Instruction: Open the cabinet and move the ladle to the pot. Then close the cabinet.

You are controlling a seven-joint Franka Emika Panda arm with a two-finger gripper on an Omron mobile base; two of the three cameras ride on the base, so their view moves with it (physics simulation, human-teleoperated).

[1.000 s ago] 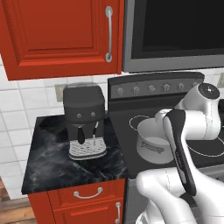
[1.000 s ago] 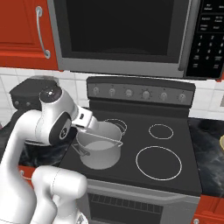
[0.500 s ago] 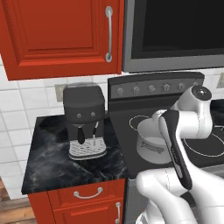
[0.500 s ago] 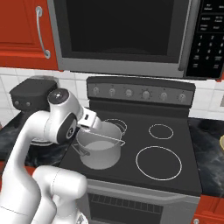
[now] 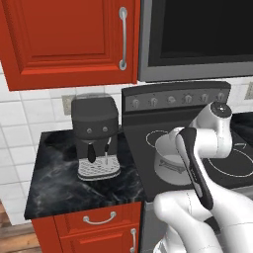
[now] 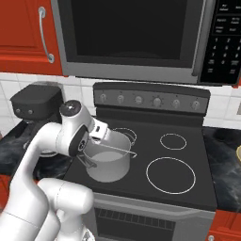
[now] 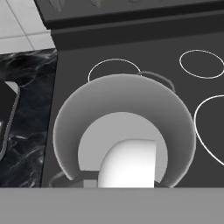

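One pot (image 6: 109,161) on the stove (image 6: 174,174), beneath gripper with jaws apart, holding what looks like a ladle (image 7: 127,162).

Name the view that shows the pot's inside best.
The hand view: it looks straight down into the pot on the stove. The right base view shows its rim and side; in the left base view the arm hides part of it.

One pot (image 7: 124,127) stands on the stove (image 6: 188,197), which has four ring burners and six knobs. One coffee machine (image 5: 95,136) sits on the left counter (image 5: 49,190). One microwave (image 6: 136,37) hangs above, beside one red cabinet door (image 5: 69,39).
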